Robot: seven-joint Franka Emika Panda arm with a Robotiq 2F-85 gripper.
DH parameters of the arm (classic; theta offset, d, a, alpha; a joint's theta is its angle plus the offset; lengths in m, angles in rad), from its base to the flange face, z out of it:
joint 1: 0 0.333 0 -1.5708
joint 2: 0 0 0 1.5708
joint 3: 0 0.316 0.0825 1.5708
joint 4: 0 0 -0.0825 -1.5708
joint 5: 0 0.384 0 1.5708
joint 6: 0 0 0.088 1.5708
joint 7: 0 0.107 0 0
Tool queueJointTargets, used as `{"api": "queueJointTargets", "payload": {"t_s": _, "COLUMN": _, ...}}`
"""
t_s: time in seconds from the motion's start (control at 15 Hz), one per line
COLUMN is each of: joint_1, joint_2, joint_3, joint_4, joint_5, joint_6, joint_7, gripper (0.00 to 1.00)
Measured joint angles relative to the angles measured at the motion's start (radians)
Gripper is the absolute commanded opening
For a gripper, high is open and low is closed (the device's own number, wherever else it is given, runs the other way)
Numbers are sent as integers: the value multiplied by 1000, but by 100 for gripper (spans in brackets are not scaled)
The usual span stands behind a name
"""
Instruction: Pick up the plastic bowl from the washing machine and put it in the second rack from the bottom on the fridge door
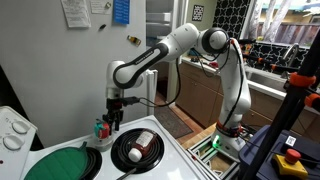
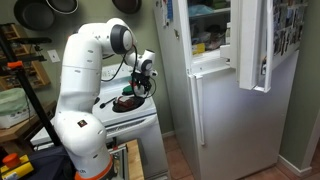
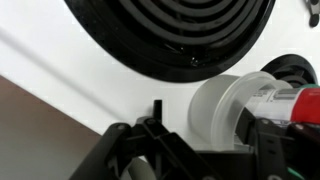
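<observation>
You have a wide black round stove burner (image 1: pixel 118 153) sitting just beside a flat green disc (image 1: pixel 62 163). Your wrist view shows the burner's ribbed concentric rings (image 3: pixel 180 30). Papers (image 1: pixel 75 12) hang up behind, and dark pans (image 2: pixel 35 12) hang on the wall.

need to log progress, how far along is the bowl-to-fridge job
Done: only the approach; the white fridge door stands open. In hand: the gripper sits at the small whitish plastic bowl with red and green parts on the white stove top; grip unclear. Left: lift, carry, set it in the door's second rack from the bottom.
</observation>
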Motion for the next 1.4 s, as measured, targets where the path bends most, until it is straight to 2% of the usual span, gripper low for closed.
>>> {"api": "queueJointTargets", "payload": {"t_s": 0.33, "joint_1": 2, "joint_2": 12, "joint_3": 0, "joint_4": 28, "joint_5": 0, "joint_6": -18, "joint_7": 9, "gripper": 1}}
{"api": "queueJointTargets", "payload": {"t_s": 0.87, "joint_1": -2, "joint_2": 10, "joint_3": -8, "joint_4": 43, "joint_5": 0, "joint_6": -25, "joint_7": 8, "gripper": 3}}
{"api": "queueJointTargets", "payload": {"t_s": 1.07, "joint_1": -2, "joint_2": -31, "joint_3": -7, "joint_4": 44, "joint_5": 0, "joint_6": -39, "joint_7": 29, "gripper": 3}}
{"api": "queueJointTargets", "payload": {"t_s": 1.2, "joint_1": -2, "joint_2": -94, "joint_3": -8, "joint_4": 42, "joint_5": 0, "joint_6": -71, "joint_7": 82, "gripper": 3}}
{"api": "queueJointTargets", "payload": {"t_s": 1.4, "joint_1": 0, "joint_2": -222, "joint_3": -17, "joint_4": 26, "joint_5": -22, "joint_6": -149, "joint_7": 246, "gripper": 3}}
